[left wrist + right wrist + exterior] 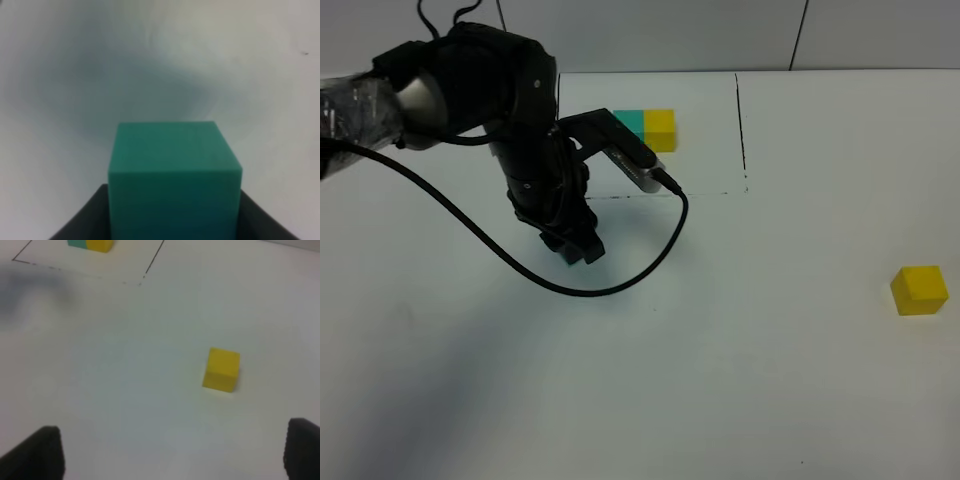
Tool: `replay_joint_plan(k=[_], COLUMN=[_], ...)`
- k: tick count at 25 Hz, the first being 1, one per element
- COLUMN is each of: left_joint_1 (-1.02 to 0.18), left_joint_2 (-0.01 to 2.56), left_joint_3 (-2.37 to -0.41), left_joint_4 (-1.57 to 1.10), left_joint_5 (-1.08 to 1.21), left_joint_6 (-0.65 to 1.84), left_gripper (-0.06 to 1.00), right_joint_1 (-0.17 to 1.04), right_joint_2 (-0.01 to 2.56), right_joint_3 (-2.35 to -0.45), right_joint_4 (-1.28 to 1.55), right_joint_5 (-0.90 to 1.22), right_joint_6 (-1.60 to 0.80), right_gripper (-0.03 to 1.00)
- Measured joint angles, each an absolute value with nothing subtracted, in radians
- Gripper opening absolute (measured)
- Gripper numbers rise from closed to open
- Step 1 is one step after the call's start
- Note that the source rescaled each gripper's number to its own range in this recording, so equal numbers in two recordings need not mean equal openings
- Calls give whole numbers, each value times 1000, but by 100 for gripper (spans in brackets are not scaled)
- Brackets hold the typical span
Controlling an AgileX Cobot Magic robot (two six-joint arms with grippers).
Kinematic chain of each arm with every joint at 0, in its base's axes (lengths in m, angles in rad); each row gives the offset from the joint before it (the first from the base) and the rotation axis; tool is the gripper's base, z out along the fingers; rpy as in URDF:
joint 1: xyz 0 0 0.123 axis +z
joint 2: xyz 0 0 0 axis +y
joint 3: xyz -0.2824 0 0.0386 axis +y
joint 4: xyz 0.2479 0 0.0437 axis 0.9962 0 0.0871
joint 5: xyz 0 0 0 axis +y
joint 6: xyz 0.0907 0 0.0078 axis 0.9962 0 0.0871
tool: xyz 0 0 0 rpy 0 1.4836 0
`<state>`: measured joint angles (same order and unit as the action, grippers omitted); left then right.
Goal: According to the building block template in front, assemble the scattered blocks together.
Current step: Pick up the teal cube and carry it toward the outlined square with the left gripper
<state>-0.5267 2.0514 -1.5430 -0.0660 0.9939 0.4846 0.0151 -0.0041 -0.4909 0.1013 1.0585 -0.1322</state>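
Observation:
The template (645, 128) is a teal and yellow pair inside a thin black drawn rectangle at the back; it also shows in the right wrist view (90, 244). My left gripper (576, 246) is down near the table in front of the rectangle. In the left wrist view the gripper (172, 222) is shut on the teal cube (172, 170), with dark fingers (85, 217) against its sides. The teal cube is hidden under the arm in the exterior view. The yellow cube (919, 290) sits alone at the right. My right gripper (172, 455) is open, short of the yellow cube (221, 369).
A black cable (570, 285) loops from the left arm over the table in front of the rectangle. The drawn rectangle's right line (742, 130) runs toward the back. The table is plain white.

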Motion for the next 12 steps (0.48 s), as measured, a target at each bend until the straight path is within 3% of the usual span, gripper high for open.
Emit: replay_joint_plan(k=[12], left_joint_1=[-611], left_joint_2=[2144], left_joint_3=[-1698], left_joint_4=[-43], left_joint_5=[1019], left_joint_6=[747], left_gripper=[1], right_joint_1=[15], right_joint_2=[-4], right_joint_3=[-491], right_joint_4=[101], right_joint_5=[1058], right_joint_6=[-132], right_gripper=[78])
